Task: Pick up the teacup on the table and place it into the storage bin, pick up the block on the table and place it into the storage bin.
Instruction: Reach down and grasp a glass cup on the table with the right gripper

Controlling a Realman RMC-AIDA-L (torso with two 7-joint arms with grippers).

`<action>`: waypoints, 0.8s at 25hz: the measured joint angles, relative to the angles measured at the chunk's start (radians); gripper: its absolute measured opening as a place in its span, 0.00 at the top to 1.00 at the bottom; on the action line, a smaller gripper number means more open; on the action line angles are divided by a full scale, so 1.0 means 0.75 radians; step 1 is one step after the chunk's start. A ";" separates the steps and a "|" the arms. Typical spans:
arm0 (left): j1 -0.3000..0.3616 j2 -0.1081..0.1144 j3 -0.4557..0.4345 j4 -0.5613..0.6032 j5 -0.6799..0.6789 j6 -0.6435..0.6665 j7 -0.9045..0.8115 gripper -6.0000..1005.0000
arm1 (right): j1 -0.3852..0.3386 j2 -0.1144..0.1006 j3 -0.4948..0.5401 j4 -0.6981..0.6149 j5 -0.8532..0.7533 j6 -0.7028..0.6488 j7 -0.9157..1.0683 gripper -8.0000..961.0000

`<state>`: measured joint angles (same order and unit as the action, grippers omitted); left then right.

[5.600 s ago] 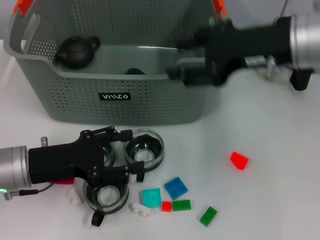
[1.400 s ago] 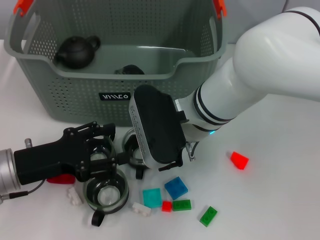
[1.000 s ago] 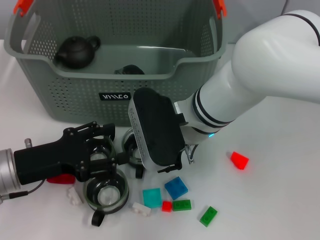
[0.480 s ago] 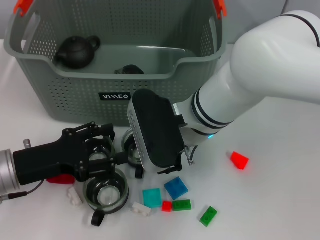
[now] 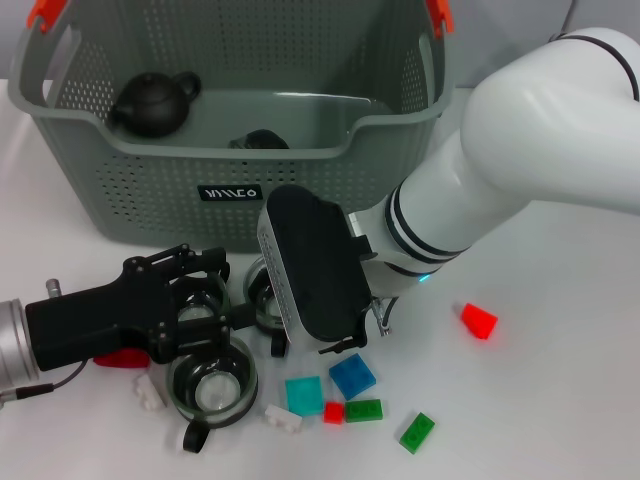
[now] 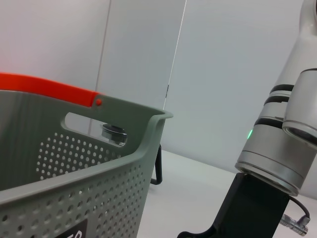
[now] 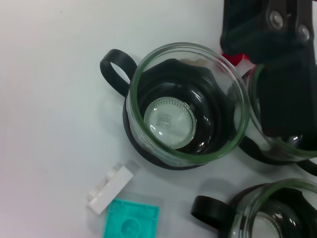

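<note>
teacup [image 5: 200,312] between left gripper [image 5: 205,310] fingers

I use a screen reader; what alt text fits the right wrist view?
Close top-down view of a glass teacup with a black base and loop handle on a white table. Parts of two more cups and the left gripper sit beside it, near a white block and a teal block.

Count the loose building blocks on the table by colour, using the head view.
Red blocks: 3 (one partly hidden)
Green blocks: 2
White blocks: 2
Blue block: 1
Teal block: 1
Total: 9
</note>
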<state>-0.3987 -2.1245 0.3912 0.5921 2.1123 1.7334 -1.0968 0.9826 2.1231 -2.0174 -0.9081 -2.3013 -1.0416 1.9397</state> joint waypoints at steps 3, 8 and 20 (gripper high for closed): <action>0.000 0.000 0.000 0.000 0.000 -0.001 0.001 0.17 | -0.003 0.000 -0.001 0.000 0.001 0.000 0.001 0.55; 0.002 0.000 0.000 -0.002 0.000 -0.003 0.002 0.17 | -0.004 0.000 -0.003 0.000 0.007 0.000 0.005 0.57; 0.002 0.000 0.000 -0.002 0.000 -0.004 0.004 0.17 | 0.012 -0.002 -0.003 0.019 0.011 -0.002 0.026 0.81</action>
<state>-0.3972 -2.1246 0.3911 0.5905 2.1123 1.7301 -1.0940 0.9912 2.1213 -2.0194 -0.8941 -2.2931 -1.0432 1.9595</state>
